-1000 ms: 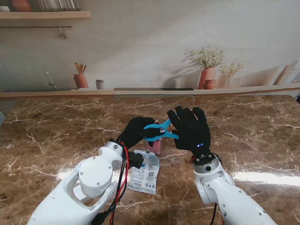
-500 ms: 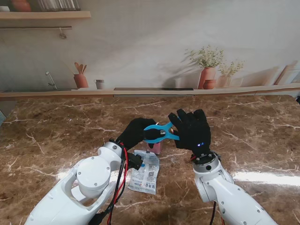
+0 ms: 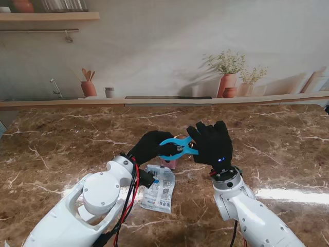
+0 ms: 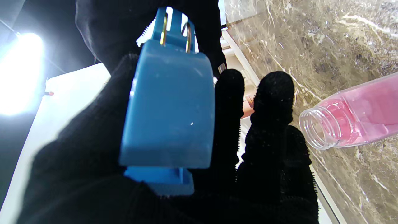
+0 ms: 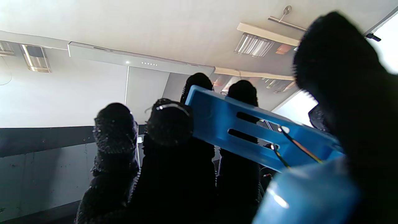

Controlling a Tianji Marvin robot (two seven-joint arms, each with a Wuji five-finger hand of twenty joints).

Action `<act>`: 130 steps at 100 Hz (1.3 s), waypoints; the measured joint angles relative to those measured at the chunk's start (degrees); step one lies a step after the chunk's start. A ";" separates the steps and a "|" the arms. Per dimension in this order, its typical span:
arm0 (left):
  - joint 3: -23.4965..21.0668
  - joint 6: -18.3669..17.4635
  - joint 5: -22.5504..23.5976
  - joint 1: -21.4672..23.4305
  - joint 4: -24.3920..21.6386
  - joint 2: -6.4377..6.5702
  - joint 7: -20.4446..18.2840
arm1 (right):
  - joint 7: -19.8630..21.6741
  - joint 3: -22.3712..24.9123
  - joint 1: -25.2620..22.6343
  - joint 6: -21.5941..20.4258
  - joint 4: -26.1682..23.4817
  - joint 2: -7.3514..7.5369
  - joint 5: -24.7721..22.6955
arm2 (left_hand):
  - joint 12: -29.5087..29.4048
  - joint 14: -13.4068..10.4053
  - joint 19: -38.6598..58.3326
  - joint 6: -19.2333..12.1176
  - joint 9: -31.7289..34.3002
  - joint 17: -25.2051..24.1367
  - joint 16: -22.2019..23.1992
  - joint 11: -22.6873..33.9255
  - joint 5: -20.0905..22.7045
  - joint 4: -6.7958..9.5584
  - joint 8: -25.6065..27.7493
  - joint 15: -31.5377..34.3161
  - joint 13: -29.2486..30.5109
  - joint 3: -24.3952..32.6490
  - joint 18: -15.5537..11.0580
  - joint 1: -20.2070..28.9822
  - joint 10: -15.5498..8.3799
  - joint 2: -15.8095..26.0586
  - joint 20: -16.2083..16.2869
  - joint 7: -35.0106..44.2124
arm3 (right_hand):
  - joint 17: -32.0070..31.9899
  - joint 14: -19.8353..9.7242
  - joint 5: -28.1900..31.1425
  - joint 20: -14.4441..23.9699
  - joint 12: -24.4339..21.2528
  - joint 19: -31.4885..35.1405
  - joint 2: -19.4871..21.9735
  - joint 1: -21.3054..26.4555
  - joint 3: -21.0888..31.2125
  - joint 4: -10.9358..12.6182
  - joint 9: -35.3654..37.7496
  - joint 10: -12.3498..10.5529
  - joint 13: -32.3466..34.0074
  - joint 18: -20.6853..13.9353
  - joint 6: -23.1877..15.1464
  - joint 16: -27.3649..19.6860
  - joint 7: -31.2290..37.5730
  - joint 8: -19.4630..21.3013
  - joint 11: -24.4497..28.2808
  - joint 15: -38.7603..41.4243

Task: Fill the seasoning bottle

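Your left robot hand point(image 3: 151, 145) and right robot hand point(image 3: 212, 145) both grip blue clip point(image 3: 175, 147). Seasoning bottle point(image 4: 351, 112) uncapped on desk point(image 3: 61, 149), part-filled pink. Sachet point(image 3: 159, 189) lying nearer me; filling appears unfinished.

Uncapped seasoning bottle point(image 4: 354, 112), pink contents, on table

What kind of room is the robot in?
Probably a pretend kitchen: a marble counter, with a backdrop behind it showing a shelf, a pot of wooden spoons and potted plants. It looks like a printed picture, not a real wall.
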 measured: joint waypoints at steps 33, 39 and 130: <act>3.01 -7.30 14.32 -0.90 5.08 -1.96 11.50 | 13.11 2.63 -4.35 -2.08 -5.94 0.29 0.20 | 11.28 0.00 -0.07 1.24 0.05 0.00 3.66 0.33 1.50 -4.09 12.69 0.00 0.00 0.43 -0.87 -0.43 0.04 -1.00 0.41 0.15 | -9.89 -0.44 -14.33 0.00 -3.07 -12.46 1.08 2.45 0.42 -2.78 -14.79 0.00 -13.84 -1.42 0.25 -3.05 0.68 -13.20 -2.39 -16.83; 2.89 -8.13 14.27 -0.97 5.34 -1.86 11.35 | 14.83 2.94 -5.45 -2.13 -7.12 0.32 0.58 | 11.33 0.00 -0.07 1.46 0.05 0.00 3.68 0.33 1.52 -4.09 13.33 0.00 0.00 0.43 -0.94 -0.44 0.14 -0.66 0.41 0.15 | -11.96 -0.25 -14.33 0.00 -4.53 -14.48 2.53 2.45 1.06 0.11 -16.77 0.07 -15.79 -1.42 1.34 -3.07 -3.91 -17.40 -2.39 -17.14; 2.58 -11.14 14.08 -0.87 6.02 -1.24 10.46 | 10.63 0.86 -3.55 -0.67 -5.19 0.51 -0.75 | 12.27 0.00 -0.10 -0.74 0.06 0.00 4.23 0.19 1.42 -3.76 16.02 0.00 0.00 1.58 -2.26 1.44 -1.52 -2.67 0.41 -0.63 | -6.54 3.97 -3.59 -7.73 -8.73 -21.85 -4.76 -0.95 -2.28 -6.25 -2.62 -2.20 -12.22 0.27 1.00 -21.97 8.38 -1.50 6.37 -43.37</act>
